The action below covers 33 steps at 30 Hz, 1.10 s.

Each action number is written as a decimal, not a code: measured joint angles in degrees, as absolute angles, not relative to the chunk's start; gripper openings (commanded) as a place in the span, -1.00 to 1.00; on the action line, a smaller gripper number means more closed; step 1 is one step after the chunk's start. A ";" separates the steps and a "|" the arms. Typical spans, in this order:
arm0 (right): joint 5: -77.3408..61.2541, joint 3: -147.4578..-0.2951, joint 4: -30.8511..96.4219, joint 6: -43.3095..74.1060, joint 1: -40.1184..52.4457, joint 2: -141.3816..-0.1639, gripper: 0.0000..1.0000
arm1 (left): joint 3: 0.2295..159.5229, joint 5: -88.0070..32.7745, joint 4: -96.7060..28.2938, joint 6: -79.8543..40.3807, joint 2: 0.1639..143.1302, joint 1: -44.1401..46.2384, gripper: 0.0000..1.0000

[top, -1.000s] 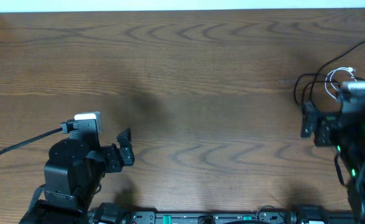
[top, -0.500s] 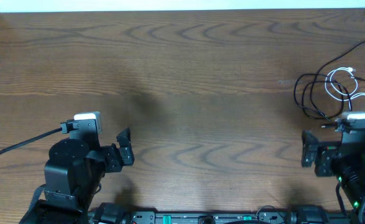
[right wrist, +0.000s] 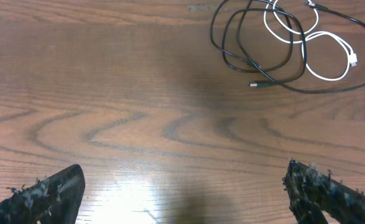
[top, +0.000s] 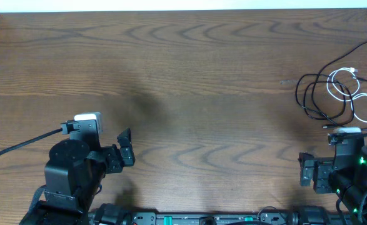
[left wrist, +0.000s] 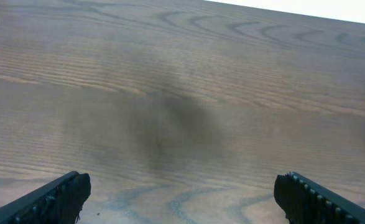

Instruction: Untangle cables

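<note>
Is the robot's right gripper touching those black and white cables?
Apart. The right wrist view shows a wide stretch of table between the cables and the right gripper, its jaws open.

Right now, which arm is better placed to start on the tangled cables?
Right. The black cable and white cable lie looped together just ahead of the open right gripper; the left gripper faces only bare table, far across.

- Brown wood-grain table (top: pixel 202 75) fills every view.
- A white strip (top: pixel 170 5) runs beyond its far edge.
- Soft dark shadow (left wrist: pixel 170 118) mid-table.
- Pale glare (right wrist: pixel 138 186) near the front edge.
</note>
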<state>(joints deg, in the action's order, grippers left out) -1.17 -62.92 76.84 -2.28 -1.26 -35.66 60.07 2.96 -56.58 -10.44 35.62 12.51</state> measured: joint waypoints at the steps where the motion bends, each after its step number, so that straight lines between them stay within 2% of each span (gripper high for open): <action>1: -1.17 -62.92 76.84 -2.31 -1.26 -35.66 0.99 | 60.07 2.96 -56.58 -10.44 35.62 12.51 1.00; 10: -0.05 -62.89 76.75 -2.33 -1.26 -35.51 0.99 | 60.07 2.96 -56.58 -10.44 35.62 12.51 1.00; 17: 1.58 -58.63 70.11 -2.33 -1.26 -29.34 0.98 | 60.07 2.96 -56.60 -10.44 35.62 12.51 1.00; 33: -5.52 -25.80 26.39 -2.35 -1.26 -8.27 0.98 | 60.07 2.98 -56.58 -10.44 35.62 12.51 1.00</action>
<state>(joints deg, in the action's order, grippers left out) -5.52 -25.80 26.39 -2.35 -1.26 -8.27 60.07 2.98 -56.58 -10.44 35.62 12.51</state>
